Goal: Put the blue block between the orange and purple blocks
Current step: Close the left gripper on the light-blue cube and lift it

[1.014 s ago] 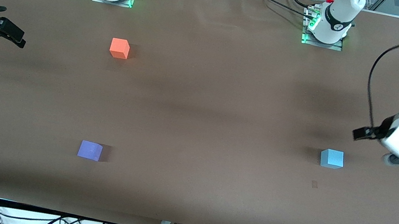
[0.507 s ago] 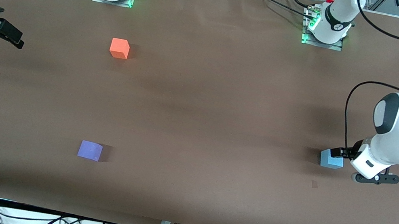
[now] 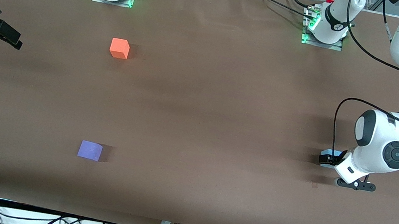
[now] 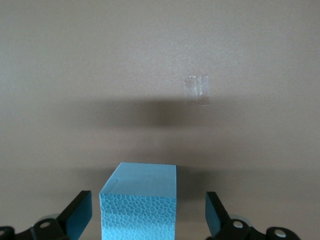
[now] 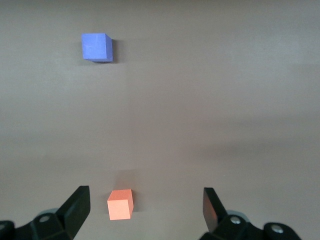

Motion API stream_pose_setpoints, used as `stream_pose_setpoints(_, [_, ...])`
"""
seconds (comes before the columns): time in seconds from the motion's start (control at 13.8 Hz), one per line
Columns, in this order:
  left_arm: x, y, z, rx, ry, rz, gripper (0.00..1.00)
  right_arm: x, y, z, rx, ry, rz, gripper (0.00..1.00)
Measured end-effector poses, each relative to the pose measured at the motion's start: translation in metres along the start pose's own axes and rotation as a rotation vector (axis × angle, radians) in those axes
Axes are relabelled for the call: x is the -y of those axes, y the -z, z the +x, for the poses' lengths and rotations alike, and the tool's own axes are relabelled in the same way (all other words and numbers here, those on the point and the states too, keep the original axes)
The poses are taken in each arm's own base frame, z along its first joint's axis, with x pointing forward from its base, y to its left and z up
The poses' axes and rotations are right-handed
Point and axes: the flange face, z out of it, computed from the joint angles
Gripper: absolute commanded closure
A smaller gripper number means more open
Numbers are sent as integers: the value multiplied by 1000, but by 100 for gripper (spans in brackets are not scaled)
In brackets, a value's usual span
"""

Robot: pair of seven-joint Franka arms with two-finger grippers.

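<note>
Jaws of the left gripper (image 4: 146, 220) stand wide apart, one finger (image 4: 76, 216) on each side of the blue block (image 4: 139, 200) with a gap showing between each pad and the cube's faces, so nothing is gripped. In the front view the left gripper (image 3: 332, 159) is still coming down above the table (image 3: 204, 108) at the left arm's end, and only a corner of the blue block (image 3: 326, 153) shows past the wrist. A small pale patch of tape (image 4: 196, 90) lies on the table just beside the cube.

The right gripper (image 5: 145, 215) is likewise spread wide and holds nothing; the right arm waits at its own end of the table, the right gripper (image 3: 11, 38) hanging over the table's edge region. The orange block (image 3: 119, 48) sits toward the right arm's end, fairly near the bases. The purple block (image 3: 90, 150) lies nearer to the front camera than the orange one, well apart from it, and both are well apart from the blue block.
</note>
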Motion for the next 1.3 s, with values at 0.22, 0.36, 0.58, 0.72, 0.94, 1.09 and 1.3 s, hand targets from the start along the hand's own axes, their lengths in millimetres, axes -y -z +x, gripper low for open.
stream_pose_setpoints(0.22, [3, 3, 2, -6, -47, 0, 0, 1, -3, 2, 6, 1, 0, 0])
stream_pose_setpoints(0.36, [6, -2, -1, 9, -81, -1, 0, 1, -3, 2, 5, 1, 0, 0])
stream_pose_setpoints(0.58, [12, -16, -7, 39, -118, -4, 0, 1, -3, 2, 5, 1, 0, 0])
stream_pose_setpoints(0.72, [13, -27, -14, 63, -121, -9, 50, 1, -3, 2, 5, 1, 0, 0])
stream_pose_setpoints(0.94, [7, -32, -16, 74, -130, -13, 100, 1, -3, 2, 5, 1, 0, 0])
stream_pose_setpoints(1.09, [1, -33, -15, 72, -140, -16, 100, 1, -3, 2, 5, 1, 0, 0])
stream_pose_setpoints(1.3, [-27, -26, -9, 55, -164, -32, 100, 1, -4, 2, 7, 1, 0, 0])
